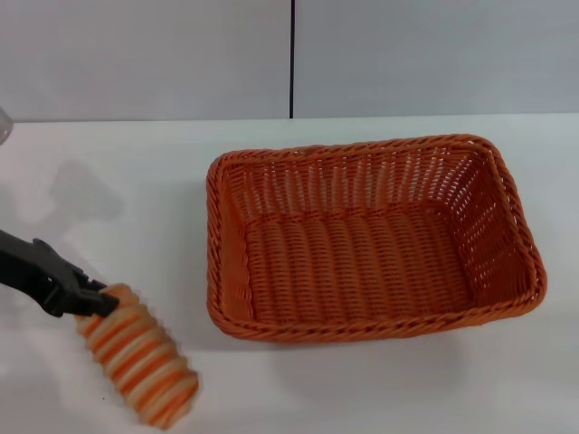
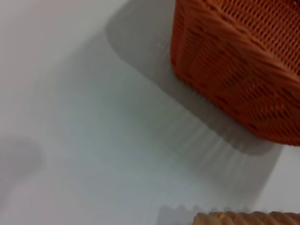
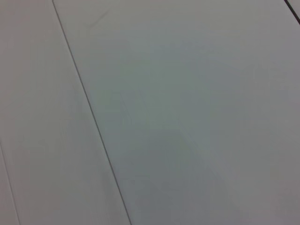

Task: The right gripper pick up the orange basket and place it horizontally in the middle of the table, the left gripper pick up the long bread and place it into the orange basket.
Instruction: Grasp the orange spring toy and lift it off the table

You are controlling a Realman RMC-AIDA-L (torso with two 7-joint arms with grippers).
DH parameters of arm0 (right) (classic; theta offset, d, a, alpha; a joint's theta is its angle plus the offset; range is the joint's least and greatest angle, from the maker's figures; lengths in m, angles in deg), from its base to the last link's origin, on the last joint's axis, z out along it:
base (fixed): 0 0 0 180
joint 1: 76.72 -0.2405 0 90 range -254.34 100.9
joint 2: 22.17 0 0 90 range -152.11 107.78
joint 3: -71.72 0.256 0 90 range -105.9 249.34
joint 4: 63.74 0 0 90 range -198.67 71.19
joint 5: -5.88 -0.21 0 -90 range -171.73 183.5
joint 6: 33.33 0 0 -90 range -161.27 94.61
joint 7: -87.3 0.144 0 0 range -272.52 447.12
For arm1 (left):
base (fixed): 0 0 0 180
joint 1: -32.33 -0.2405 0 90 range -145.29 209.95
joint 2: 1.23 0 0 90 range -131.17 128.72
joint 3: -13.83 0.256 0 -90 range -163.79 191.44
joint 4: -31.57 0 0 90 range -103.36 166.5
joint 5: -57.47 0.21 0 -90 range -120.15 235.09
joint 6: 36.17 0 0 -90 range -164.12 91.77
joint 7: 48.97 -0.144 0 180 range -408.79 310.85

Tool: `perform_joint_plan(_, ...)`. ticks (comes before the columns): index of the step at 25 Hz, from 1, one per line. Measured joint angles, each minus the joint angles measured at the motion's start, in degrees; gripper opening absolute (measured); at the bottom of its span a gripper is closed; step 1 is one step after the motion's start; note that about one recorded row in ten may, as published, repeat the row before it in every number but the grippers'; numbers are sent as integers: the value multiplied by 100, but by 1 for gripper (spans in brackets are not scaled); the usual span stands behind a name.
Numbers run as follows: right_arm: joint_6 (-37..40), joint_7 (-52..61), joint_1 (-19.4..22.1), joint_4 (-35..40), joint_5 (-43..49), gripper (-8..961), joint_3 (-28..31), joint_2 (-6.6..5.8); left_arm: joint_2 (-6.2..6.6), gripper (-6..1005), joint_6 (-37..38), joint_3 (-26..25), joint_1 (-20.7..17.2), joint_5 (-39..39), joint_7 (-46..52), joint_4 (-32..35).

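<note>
The orange basket (image 1: 365, 329) lies lengthwise across the middle of the white table (image 1: 136, 172), with nothing inside it. At the near left, my left gripper (image 1: 94, 304) is shut on the upper end of the long bread (image 1: 141, 358), a ridged orange and cream loaf slanting toward the table's front edge. In the left wrist view one corner of the basket (image 2: 243, 70) shows, and a strip of the bread (image 2: 248, 218) with its ridged shadow on the table beside it. The right gripper is out of view.
A pale wall with a dark vertical seam (image 1: 291, 54) stands behind the table. The right wrist view shows only pale panels with thin dark seams (image 3: 89, 117). Bare tabletop lies between the bread and the basket's left wall.
</note>
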Motion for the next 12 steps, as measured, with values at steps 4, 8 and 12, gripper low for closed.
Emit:
perform_joint_plan(4, 3, 1, -12, 0, -9, 530, 5, 0, -17, 212, -86, 8, -10, -92, -7, 332)
perform_joint_plan(8, 47, 13, -25, 0, -30, 531, 7, 0, -11, 180, -124, -10, 10, -126, 48, 539)
perform_joint_plan(12, 57, 14, -35, 0, -44, 531, 14, 0, 49, 167, -143, -13, 146, -118, 118, 777)
